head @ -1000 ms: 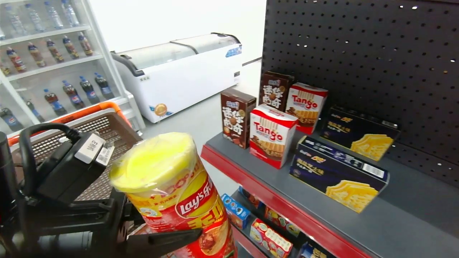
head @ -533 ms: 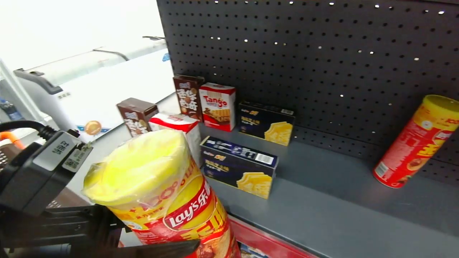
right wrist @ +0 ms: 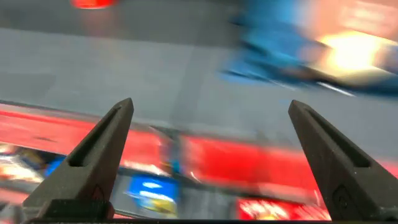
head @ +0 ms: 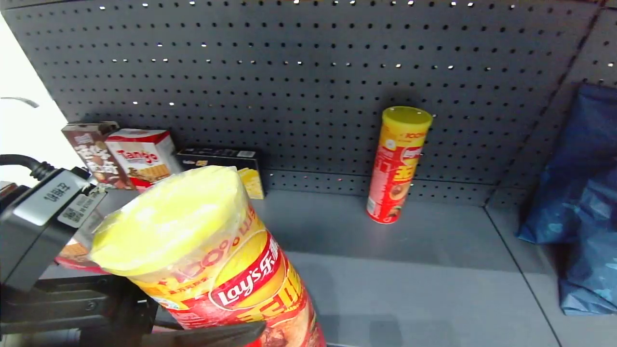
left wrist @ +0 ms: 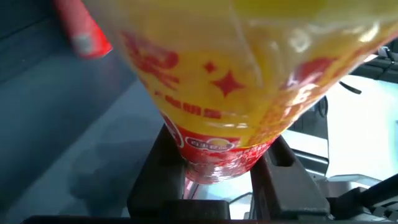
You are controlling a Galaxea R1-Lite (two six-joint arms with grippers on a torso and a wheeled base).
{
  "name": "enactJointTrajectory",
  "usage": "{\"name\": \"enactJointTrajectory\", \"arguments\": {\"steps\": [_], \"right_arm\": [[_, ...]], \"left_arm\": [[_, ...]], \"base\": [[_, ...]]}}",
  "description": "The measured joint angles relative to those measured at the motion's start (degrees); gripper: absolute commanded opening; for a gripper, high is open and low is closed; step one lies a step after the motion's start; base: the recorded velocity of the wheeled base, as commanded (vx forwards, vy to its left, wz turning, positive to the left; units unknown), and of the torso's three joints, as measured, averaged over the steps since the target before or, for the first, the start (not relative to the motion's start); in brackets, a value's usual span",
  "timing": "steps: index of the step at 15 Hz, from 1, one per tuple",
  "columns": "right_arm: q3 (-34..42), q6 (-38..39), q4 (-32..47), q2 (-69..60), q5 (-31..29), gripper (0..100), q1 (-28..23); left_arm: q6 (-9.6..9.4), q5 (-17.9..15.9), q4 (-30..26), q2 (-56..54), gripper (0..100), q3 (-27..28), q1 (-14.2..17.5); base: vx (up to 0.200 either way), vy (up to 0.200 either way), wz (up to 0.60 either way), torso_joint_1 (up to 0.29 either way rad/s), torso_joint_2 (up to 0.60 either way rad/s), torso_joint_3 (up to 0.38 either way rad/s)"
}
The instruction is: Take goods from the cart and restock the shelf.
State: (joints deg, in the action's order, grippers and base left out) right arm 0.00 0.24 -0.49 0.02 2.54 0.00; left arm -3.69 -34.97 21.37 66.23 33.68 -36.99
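A tall red and yellow chip can with a yellow lid wrapped in clear film stands upright at the lower left of the head view. My left gripper is shut on its lower body, in front of the grey shelf. In the left wrist view the can rises from between the black fingers. A second, matching chip can stands upright at the back of the shelf against the pegboard. My right gripper is open with nothing between its fingers, over the shelf's red front edge.
Snack boxes stand at the shelf's back left: a brown box, a red and white wafer box and a dark box. Blue bags fill the right end. The perforated back panel closes the rear. Bare shelf lies between the cans.
The head camera has swung right, from the cart and freezer to the shelf's middle and right end. The chip can stays in my left gripper throughout.
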Motion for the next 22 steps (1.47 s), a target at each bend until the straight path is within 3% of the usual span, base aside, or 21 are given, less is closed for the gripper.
{"name": "enactJointTrajectory", "arguments": {"steps": [22], "right_arm": [[0.0,0.0,0.0,0.0,0.0,100,0.0]], "left_arm": [[0.26,0.1,0.0,-1.7,0,-2.9,1.2]], "base": [[0.000,0.000,0.03,0.000,0.00,0.000]]}}
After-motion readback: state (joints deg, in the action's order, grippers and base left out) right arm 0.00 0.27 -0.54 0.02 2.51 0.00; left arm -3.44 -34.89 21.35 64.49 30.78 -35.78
